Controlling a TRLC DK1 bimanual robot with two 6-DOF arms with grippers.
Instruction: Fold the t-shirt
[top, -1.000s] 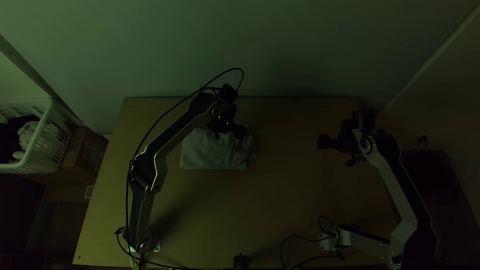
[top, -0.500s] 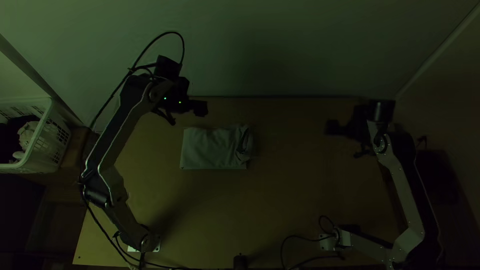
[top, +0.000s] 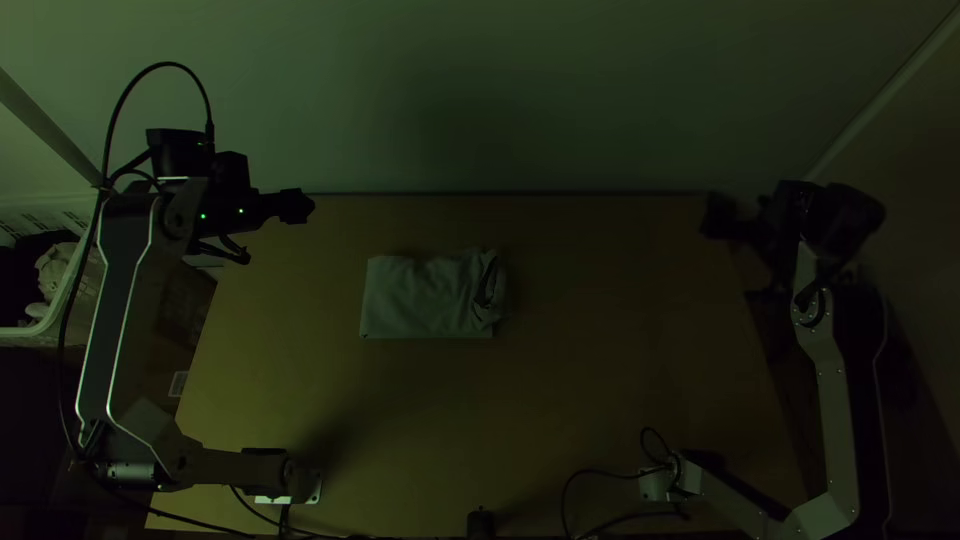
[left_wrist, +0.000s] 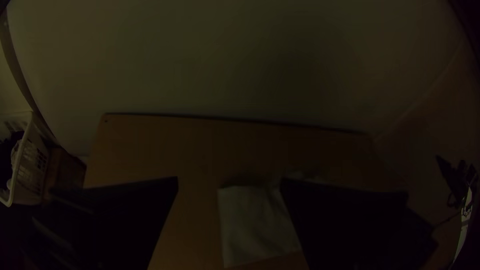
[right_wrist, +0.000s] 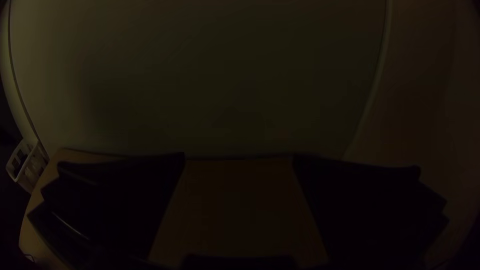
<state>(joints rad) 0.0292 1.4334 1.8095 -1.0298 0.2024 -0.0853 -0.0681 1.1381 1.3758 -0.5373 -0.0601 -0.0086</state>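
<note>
At the bottom of the top view, the left arm's base stands lower left and the right arm's base lower right, on a light wooden worktop.

Farther up, just left of the frame's middle, lies the t-shirt: a pale, flat, folded bundle, roughly rectangular. Its long axis runs left to right across the frame. The left part lies fairly smooth; the right end is rumpled, with a small dark gap or shadow in it.

Beyond the bundle, at upper left, is the left tool, its fingers spread with nothing between them. From it, the t-shirt lies down and to the right, well apart. At upper right is the right tool, also spread and bare; from it, the t-shirt lies down and to the left, farther off.

So the left arm is nearer the cloth as a whole, though the rumpled end looks almost as close to the right one. The folding seems nearly or wholly done. Any tidying of that end by the left tool would probably mean travelling along the bundle's length, at the risk of dragging its upper layer.
</note>
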